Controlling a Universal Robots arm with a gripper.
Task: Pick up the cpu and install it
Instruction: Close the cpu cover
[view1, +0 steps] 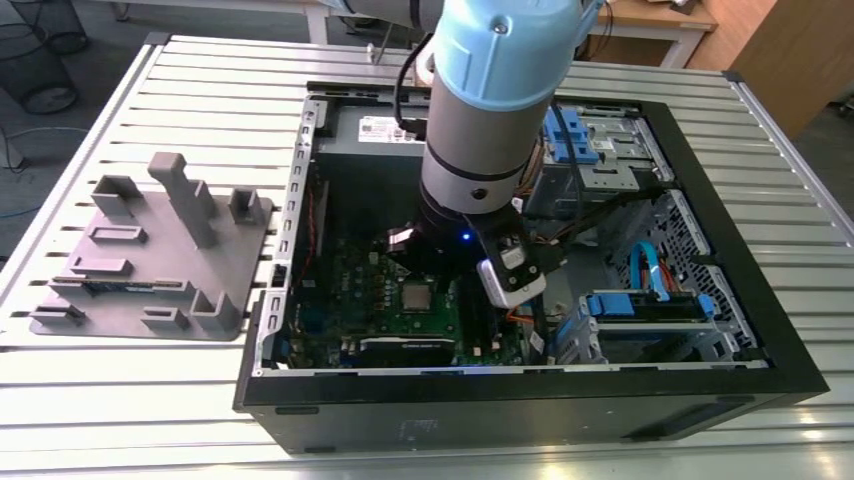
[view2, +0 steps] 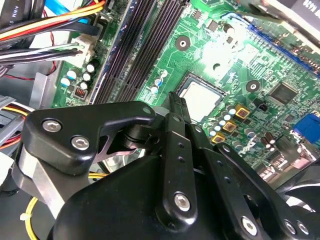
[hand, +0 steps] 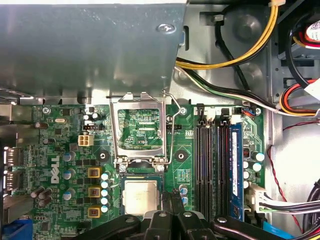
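The cpu (hand: 141, 196) lies flat in its socket on the green motherboard (hand: 60, 150), silver top up; it also shows in the second wrist view as the cpu (view2: 202, 97) and in the exterior view as the cpu (view1: 418, 296). The metal socket frame (hand: 140, 127) stands swung open beside it, with its wire lever (hand: 170, 130) raised. My gripper (hand: 175, 200) hovers just above the board at the cpu's edge nearest the memory slots. Its black fingers (view2: 175, 107) are pressed together with nothing between them. The arm (view1: 481, 130) reaches down into the open computer case (view1: 534, 390).
A grey holder tray (view1: 147, 260) sits on the slatted table at the exterior view's left. Memory slots (hand: 212, 165) run beside the socket. Coloured cable bundles (hand: 240, 65) and a grey metal box (hand: 90, 50) crowd the case. Blue drive brackets (view1: 647, 300) sit at the exterior view's right.
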